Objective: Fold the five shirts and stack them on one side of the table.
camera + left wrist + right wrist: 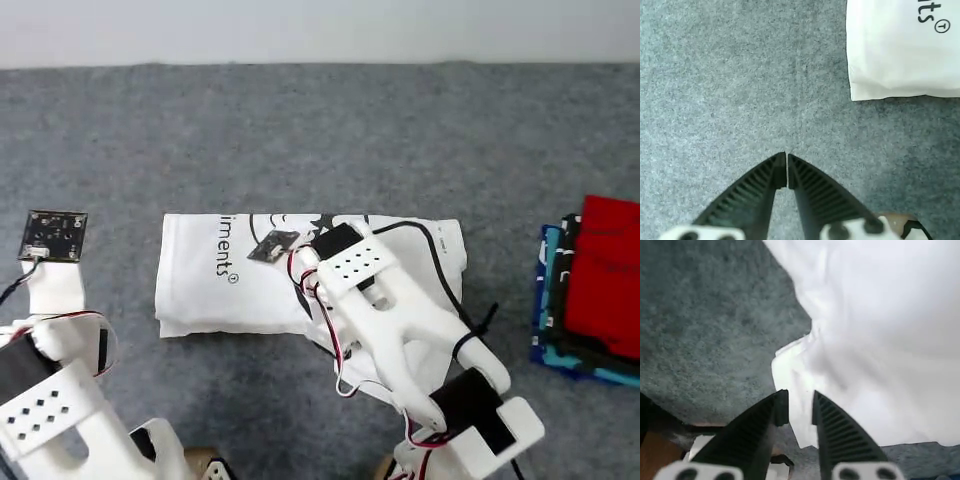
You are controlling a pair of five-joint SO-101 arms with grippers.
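A white shirt [215, 285] with black print lies folded into a rectangle in the middle of the table. My right gripper [795, 401] hangs over its near edge with its black fingers a narrow gap apart; white cloth [880, 330] shows behind the gap, and I see nothing pinched. In the high view that arm [400, 320] crosses the shirt's right half. My left gripper [786, 159] is shut and empty over bare carpet, with the shirt's corner [900, 55] off to one side of it.
A stack of folded shirts [600, 285], red on top over dark and blue ones, sits at the table's right edge. Grey carpet [350, 130] covers the table. The left arm's wrist and gripper body fill the near left corner.
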